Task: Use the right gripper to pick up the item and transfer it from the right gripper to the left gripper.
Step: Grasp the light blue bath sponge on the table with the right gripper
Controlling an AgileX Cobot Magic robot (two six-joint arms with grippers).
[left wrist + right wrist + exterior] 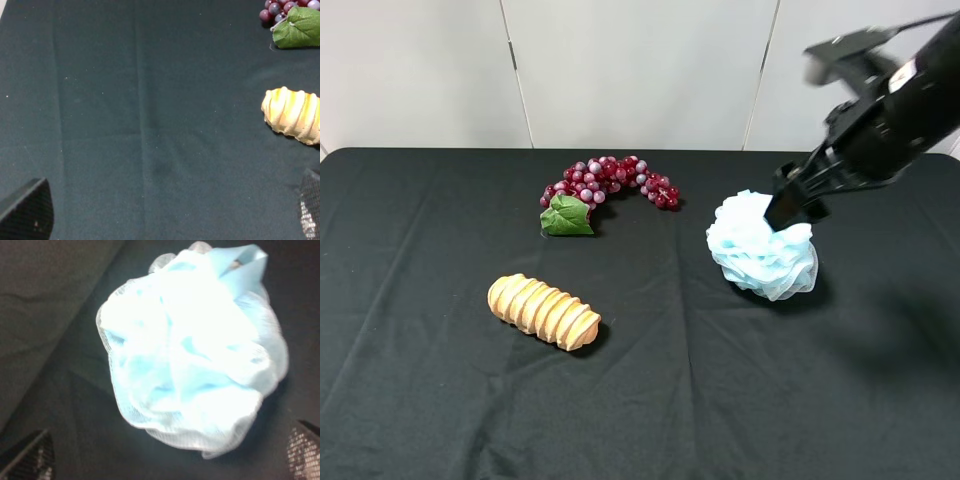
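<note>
While pouf (762,250) sits on black cloth (720,400), right claw (798,205) spread just over it; left claw (170,215) spread too.

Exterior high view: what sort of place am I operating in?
Probably a lab test bench rather than a kitchen. The work surface is a plain black cloth, a bare white panel wall stands behind it, and unrelated props lie spaced apart: grapes, bread, pouf.

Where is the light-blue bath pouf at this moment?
In the exterior high view, the bath pouf lies on the right of the black table, right of the grape bunch, the right gripper close over it.
</note>
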